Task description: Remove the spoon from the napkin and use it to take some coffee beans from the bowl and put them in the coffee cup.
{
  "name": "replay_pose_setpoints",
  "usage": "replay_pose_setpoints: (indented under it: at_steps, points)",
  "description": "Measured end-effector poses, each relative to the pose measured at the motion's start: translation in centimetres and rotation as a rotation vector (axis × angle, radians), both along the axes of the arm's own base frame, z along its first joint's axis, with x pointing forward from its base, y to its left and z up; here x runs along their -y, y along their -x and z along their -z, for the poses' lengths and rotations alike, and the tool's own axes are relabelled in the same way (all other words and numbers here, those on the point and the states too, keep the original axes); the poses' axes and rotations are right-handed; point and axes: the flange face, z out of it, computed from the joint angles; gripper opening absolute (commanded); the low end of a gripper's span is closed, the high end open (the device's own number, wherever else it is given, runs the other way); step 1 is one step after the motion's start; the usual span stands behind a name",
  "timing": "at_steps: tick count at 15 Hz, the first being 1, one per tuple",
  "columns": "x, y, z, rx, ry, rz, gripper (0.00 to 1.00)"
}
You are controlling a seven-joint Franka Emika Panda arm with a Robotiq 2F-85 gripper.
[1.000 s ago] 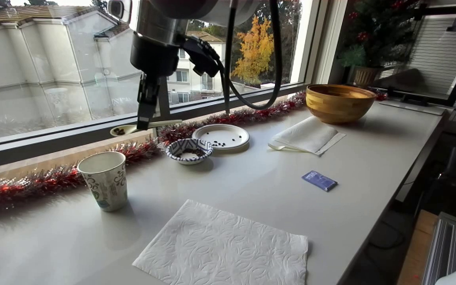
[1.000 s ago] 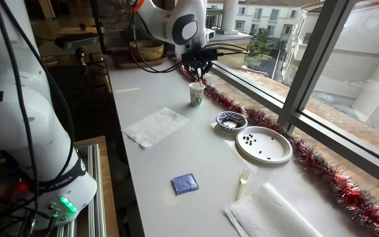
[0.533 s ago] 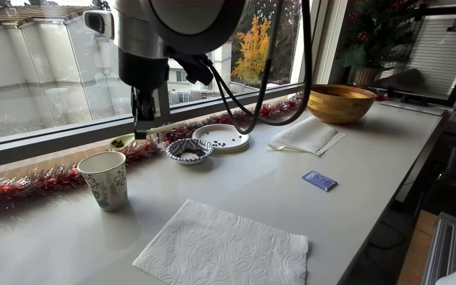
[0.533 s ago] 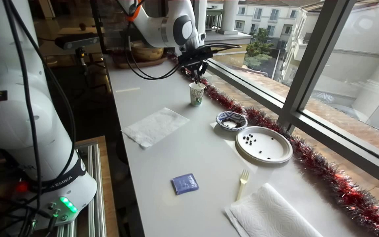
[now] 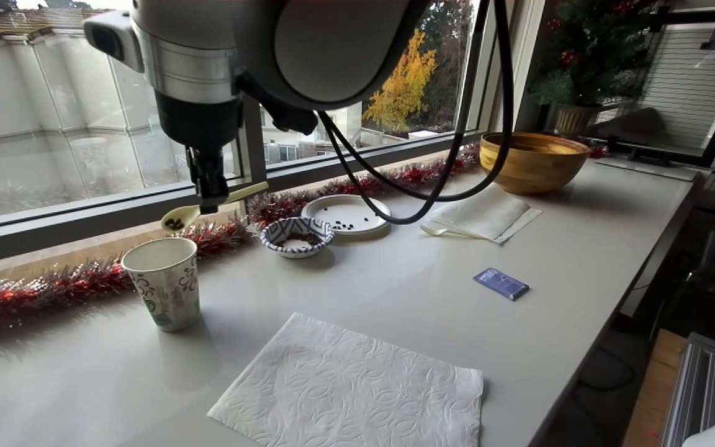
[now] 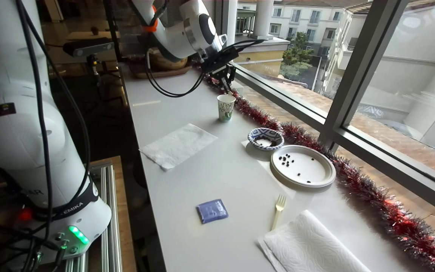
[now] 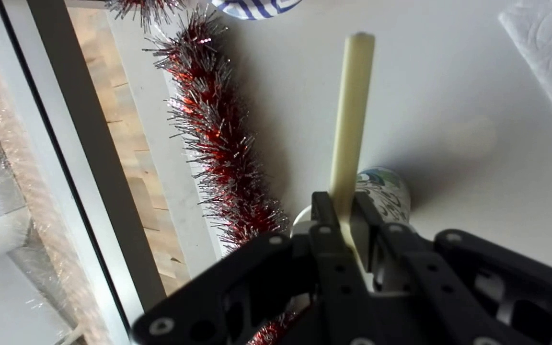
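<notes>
My gripper (image 5: 211,203) is shut on the handle of the cream-yellow spoon (image 5: 242,194), also in the wrist view (image 7: 352,110). The spoon is tilted, scoop lower than handle end, with a few dark coffee beans (image 5: 174,224) in it. The scoop is just above the back rim of the coffee cup (image 5: 168,288) in an exterior view; the gripper hides it in the wrist view. The cup stands upright, also in an exterior view (image 6: 225,109). The small patterned bowl (image 5: 295,251) holds more beans (image 6: 266,142). The large white napkin (image 5: 364,391) lies flat with nothing on it.
Red-silver tinsel (image 5: 84,276) runs along the window behind the cup. A white plate (image 6: 317,179) with several loose beans is beside the bowl. A folded napkin (image 6: 312,245), a fork (image 6: 278,211), a blue packet (image 6: 212,210) and a wooden bowl (image 5: 534,164) are farther along the table.
My gripper has moved left and lower with the spoon, nearer the cup, in an exterior view. The spoon has tilted more, its scoop dropping and its handle end rising. The cup has not moved.
</notes>
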Motion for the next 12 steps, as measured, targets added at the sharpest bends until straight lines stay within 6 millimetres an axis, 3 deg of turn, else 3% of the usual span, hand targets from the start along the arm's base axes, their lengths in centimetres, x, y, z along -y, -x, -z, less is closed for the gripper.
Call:
replay_pose_setpoints:
  at_steps: [12]
  points:
    - [-3.9,0.4,2.3,0.148,0.255,-0.044,0.04]
